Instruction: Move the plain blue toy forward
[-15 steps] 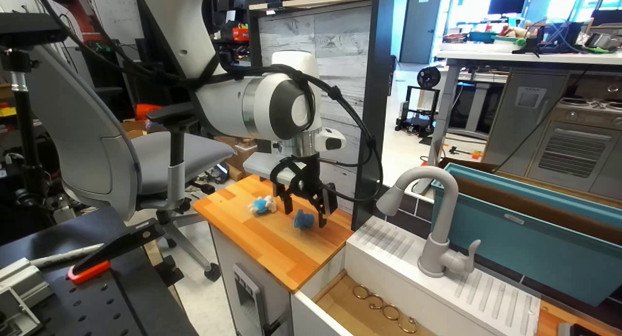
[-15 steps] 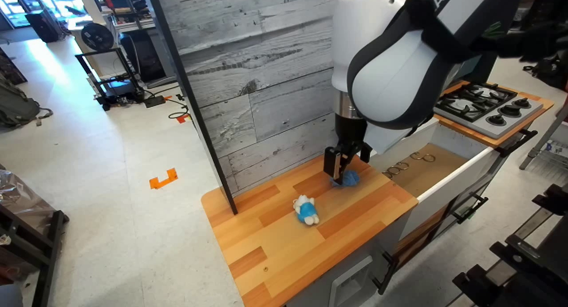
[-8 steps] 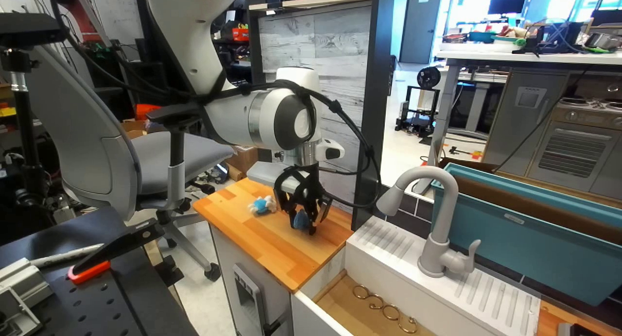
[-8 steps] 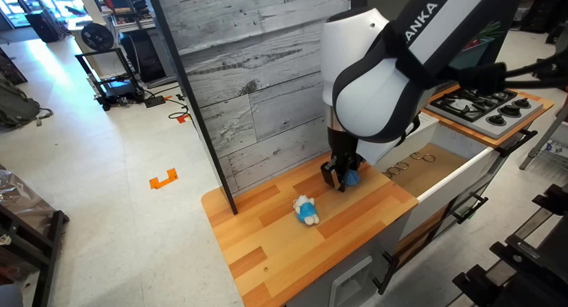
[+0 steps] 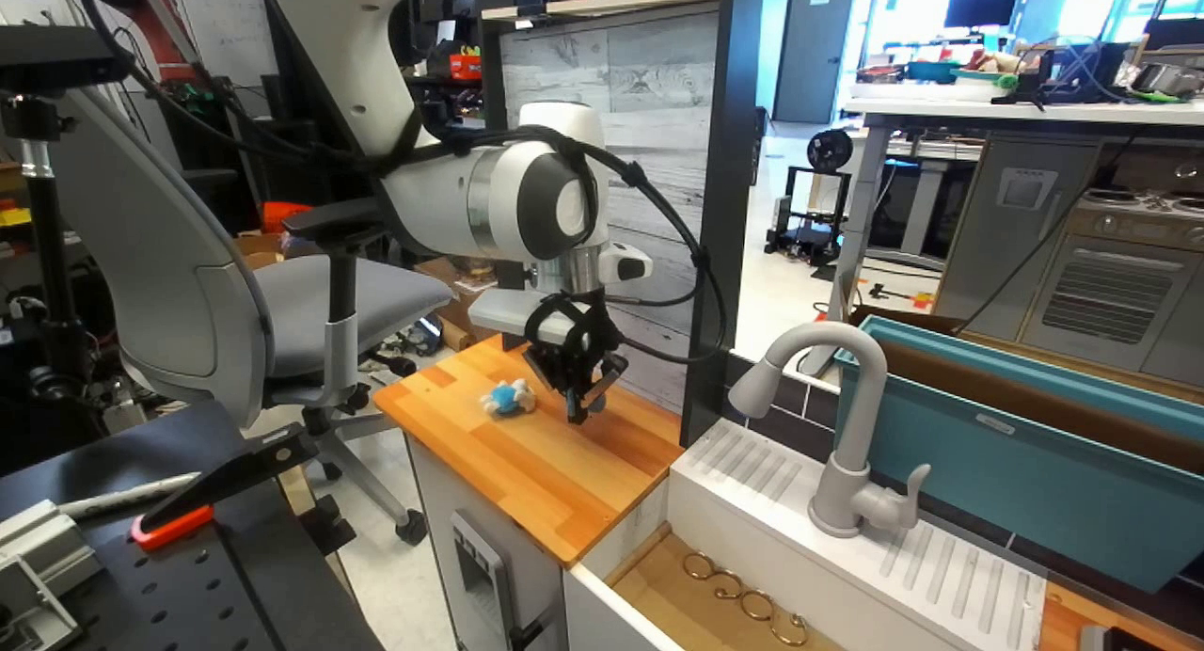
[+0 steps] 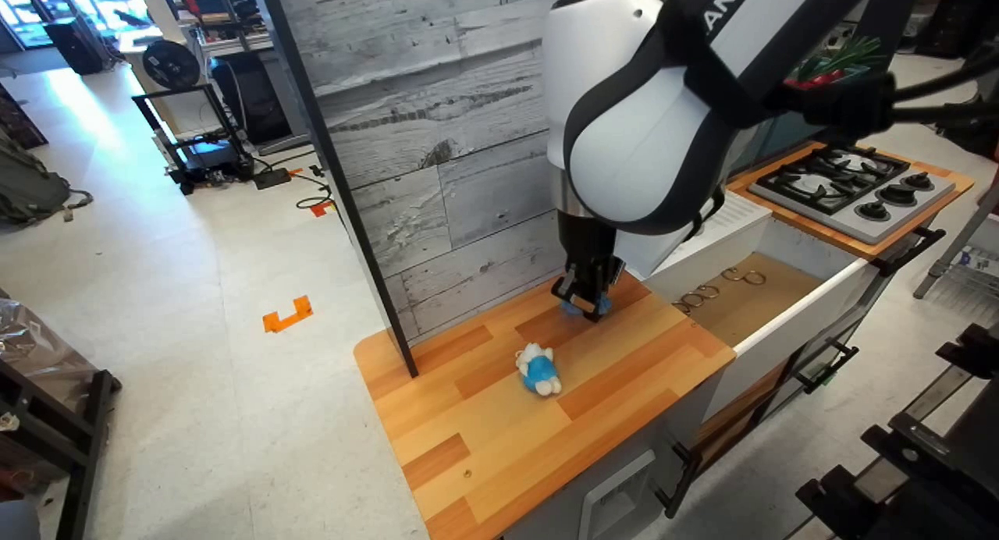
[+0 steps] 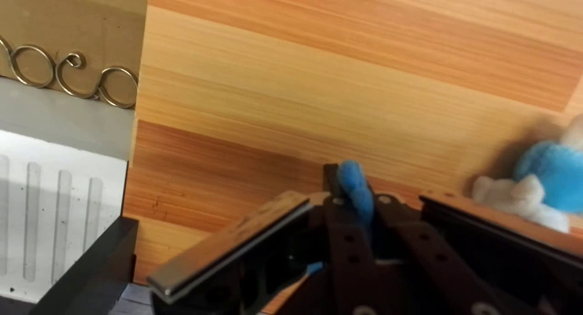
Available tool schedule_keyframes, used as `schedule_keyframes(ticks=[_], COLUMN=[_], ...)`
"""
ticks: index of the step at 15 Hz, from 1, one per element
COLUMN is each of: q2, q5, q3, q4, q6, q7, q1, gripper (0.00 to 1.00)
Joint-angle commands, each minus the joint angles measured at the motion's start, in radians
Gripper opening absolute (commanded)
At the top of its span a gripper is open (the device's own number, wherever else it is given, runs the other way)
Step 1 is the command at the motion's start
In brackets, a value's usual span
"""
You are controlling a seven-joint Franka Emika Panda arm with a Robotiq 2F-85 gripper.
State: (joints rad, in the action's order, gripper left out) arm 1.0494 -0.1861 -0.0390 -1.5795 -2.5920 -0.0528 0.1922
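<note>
The plain blue toy [image 7: 351,174] is pinched between the dark fingers of my gripper [image 7: 350,184] in the wrist view, its narrow lump poking out past the fingertips. In an exterior view only a small bit of the blue toy [image 5: 597,404] shows behind my gripper [image 5: 578,412]. Blue also shows around the fingertips of my gripper [image 6: 587,312] in an exterior view, close to the panelled wall. The fingers cover most of the toy. It looks at or slightly above the wooden counter [image 6: 484,423]; I cannot tell which.
A white toy with a blue middle [image 6: 540,372] lies on the counter beside my gripper. A grey wood-look wall panel [image 6: 468,173] rises behind, edged by a black post [image 5: 710,256]. The sink [image 5: 705,472] with its grey faucet [image 5: 851,435] adjoins the counter.
My gripper came down around the plain blue toy, closed on it, then moved up and back toward the panel, the toy going with it. The white-and-blue toy stayed put.
</note>
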Motion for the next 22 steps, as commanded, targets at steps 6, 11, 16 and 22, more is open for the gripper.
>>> schedule_keyframes(ticks=[6, 11, 16, 22], q2=[-0.237, -0.281, -0.239, -0.198], q5=[0.006, 0.016, 0.007, -0.004], q3=[-0.009, -0.002, 0.043, 0.091], q4=[-0.328, -0.42, -0.433, -0.407], q6=[-0.024, 0.004, 0.02, 0.019], q7=[0.026, 0.012, -0.034, -0.067], q1=[0.022, 0.011, 0.021, 0.028], gripper=[0.01, 0.01, 0.01, 0.01])
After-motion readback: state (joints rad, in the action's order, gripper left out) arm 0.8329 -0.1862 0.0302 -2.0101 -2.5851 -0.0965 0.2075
